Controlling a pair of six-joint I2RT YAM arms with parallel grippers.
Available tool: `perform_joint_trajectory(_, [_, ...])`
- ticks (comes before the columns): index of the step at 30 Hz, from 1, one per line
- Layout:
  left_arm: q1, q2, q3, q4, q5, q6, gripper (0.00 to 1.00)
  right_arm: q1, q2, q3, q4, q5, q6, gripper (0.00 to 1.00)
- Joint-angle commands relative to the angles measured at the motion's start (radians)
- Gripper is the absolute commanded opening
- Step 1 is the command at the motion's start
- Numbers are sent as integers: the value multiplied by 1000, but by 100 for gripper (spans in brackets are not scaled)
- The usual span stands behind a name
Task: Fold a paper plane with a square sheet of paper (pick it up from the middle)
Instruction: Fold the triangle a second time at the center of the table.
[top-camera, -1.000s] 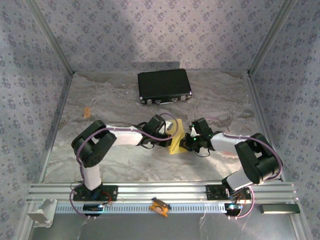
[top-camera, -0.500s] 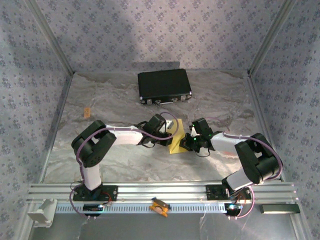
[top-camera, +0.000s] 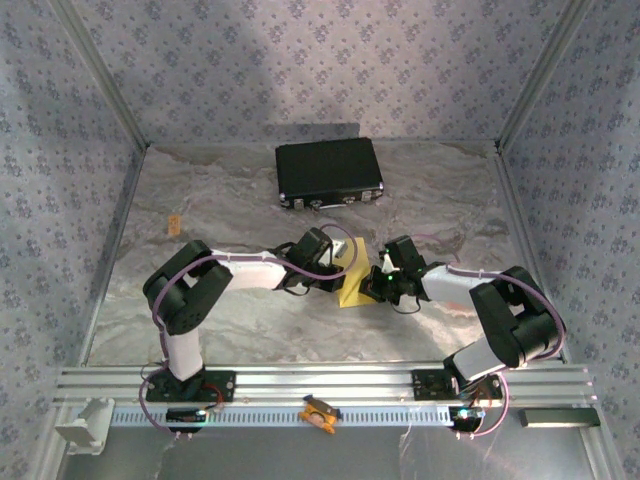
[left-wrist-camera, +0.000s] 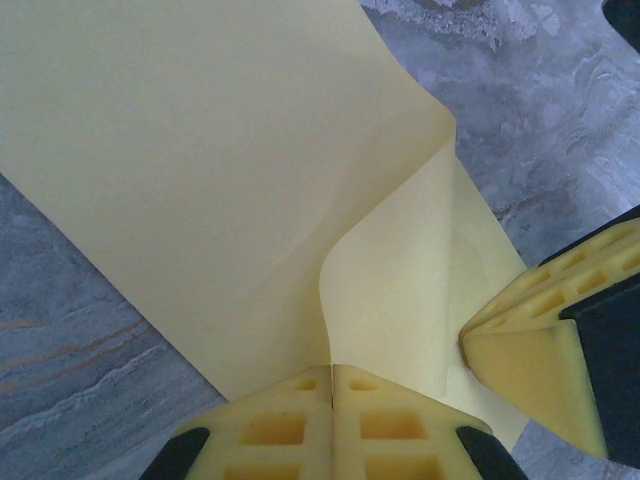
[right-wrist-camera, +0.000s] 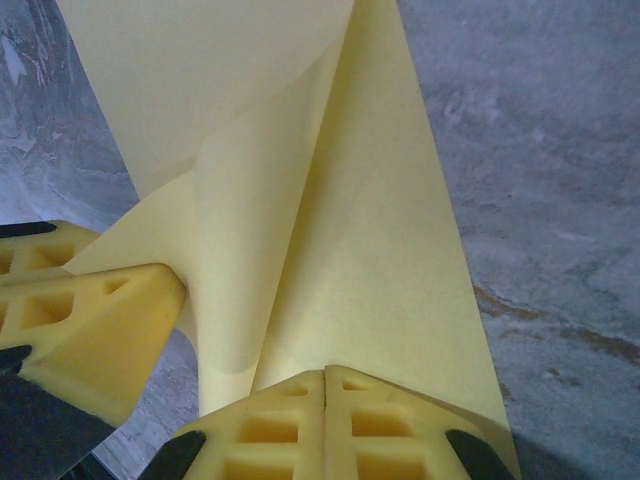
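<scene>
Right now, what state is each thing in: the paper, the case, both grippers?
square sheet of paper: partly folded, one flap curling over, pinched by both grippers.
left gripper: shut on the paper.
right gripper: shut on the paper.
black case: closed, lying flat, apart from the arms.

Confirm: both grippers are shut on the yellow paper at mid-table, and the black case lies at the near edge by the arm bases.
One error: the top external view shows the black case at the far side, near the back wall. The left gripper and right gripper are shut on the yellow paper at mid-table.
</scene>
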Motion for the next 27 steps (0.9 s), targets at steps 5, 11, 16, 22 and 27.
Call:
perform_joint_trajectory(5, [6,32,36,-16,-13,17,5,-8,7,-1,-63,29,-21,2])
perform_joint_trajectory(11, [5,28,28,-11,-18,12,5,-9,6,-2,-65,27,-21,2])
perform_joint_trajectory(16, [6,12,22,-4,-19,12,5,-10,5,-2,-65,29,-20,2])
perform_joint_trajectory(22, [5,-6,9,0,-20,20,5,-10,5,-2,-64,30,-21,2])
perform_joint_trajectory(27, [5,-17,-7,16,-26,10,5,-11,5,-3,-63,27,-21,2])
